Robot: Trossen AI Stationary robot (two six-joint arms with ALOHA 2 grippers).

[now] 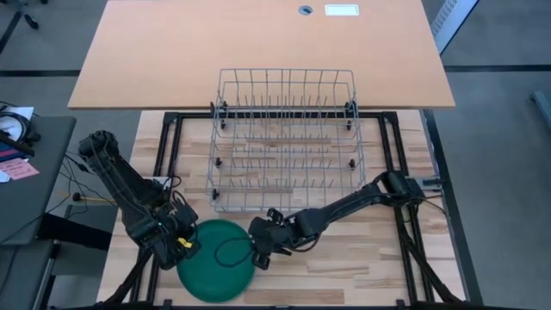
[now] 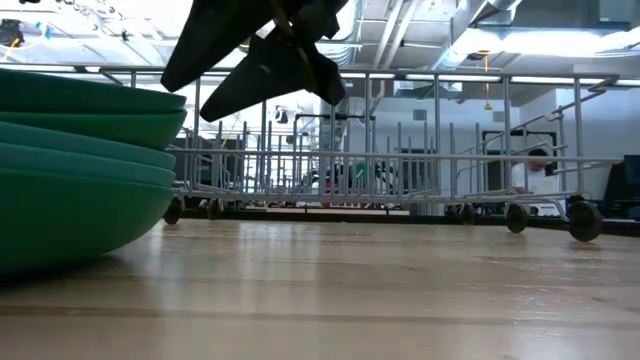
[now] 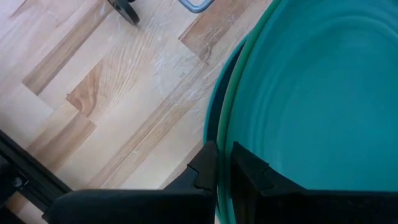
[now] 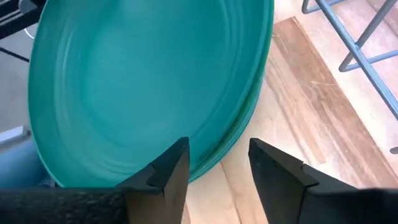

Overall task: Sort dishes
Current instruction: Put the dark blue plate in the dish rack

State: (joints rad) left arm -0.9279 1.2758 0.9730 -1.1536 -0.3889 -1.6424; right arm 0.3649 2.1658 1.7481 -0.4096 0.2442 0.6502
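Item one, nearest me: the stack of plates, teal over dark green, is sitting at the front edge of the worktop, between my two arms.

Item two: my left gripper is resting at the stack's left rim, jaws clenched on the edge of the top plate.

Item three: my right gripper is hovering at the stack's right rim, jaws released and empty, straddling the rim line without gripping it.

Item four, farther back: the wire rack is standing empty beyond the stack, tines upright.

Step in hand, as I am judging it: separating the top plate for pickup. The next move is calling for the right jaws to close on one rim only, then lifting and tilting the plate upright into a rack slot.
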